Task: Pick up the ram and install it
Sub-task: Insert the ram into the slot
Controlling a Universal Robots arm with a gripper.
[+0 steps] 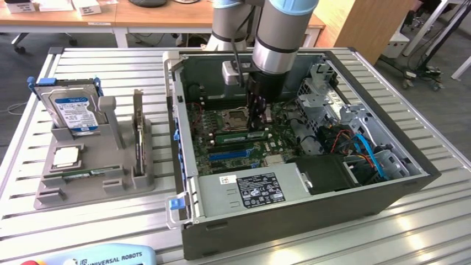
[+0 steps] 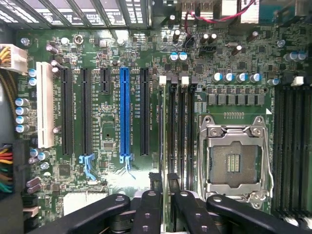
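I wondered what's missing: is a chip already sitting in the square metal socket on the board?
No, the socket has bare contacts showing inside its metal frame, with no chip over them.

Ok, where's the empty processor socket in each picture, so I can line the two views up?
Exterior view: the processor socket lies inside the open computer case, higher in the picture than the blue slot.
Wrist view: the processor socket is the silver-framed square, with black memory slots between it and the blue slot.
Shared landmark: the long blue slot.
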